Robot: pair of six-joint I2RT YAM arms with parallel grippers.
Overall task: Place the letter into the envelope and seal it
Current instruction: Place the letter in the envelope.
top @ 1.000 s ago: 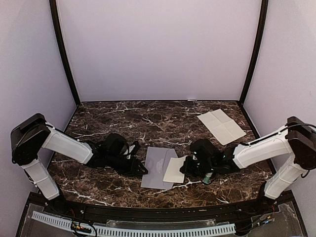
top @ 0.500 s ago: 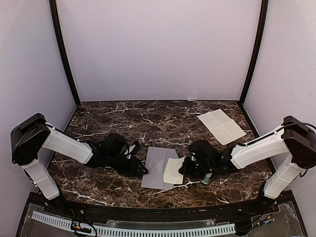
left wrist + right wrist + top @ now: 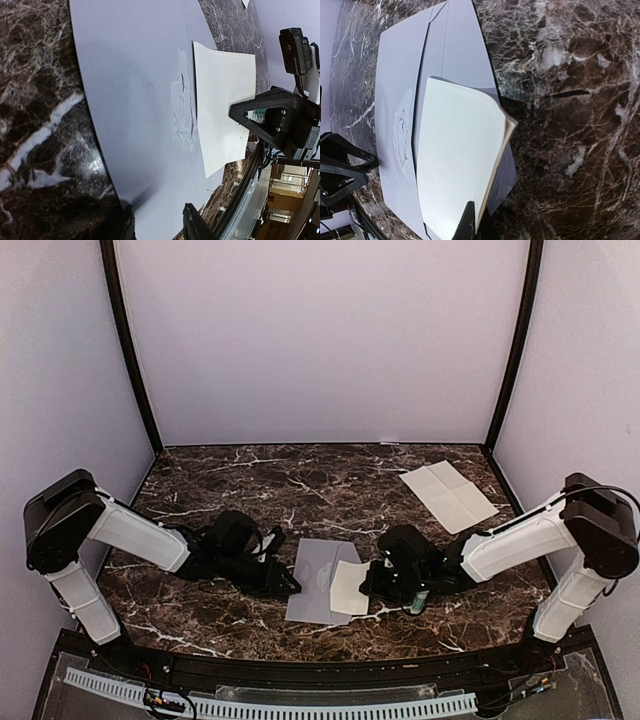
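Note:
The grey envelope [image 3: 315, 575] lies flat near the front middle of the table; it also shows in the left wrist view [image 3: 130, 90] and the right wrist view [image 3: 400, 75]. The letter [image 3: 350, 587], folded into a cream rectangle, rests on the envelope's right part, overhanging its right edge. My right gripper [image 3: 376, 585] is shut on the letter's right edge [image 3: 460, 150], the pinch low in that view [image 3: 479, 225]. My left gripper [image 3: 286, 585] is open, its fingers astride the envelope's left edge [image 3: 157, 227]. I cannot tell whether the letter's leading edge is inside the pocket.
A second cream sheet with fold creases [image 3: 448, 495] lies unfolded at the back right. The dark marble table [image 3: 250, 480] is bounded by lilac walls on three sides. The front rail [image 3: 300, 705] runs by the arms' bases.
My right gripper has moved a little to the left with the letter, so it covers more of the envelope. The left arm and the envelope have not moved.

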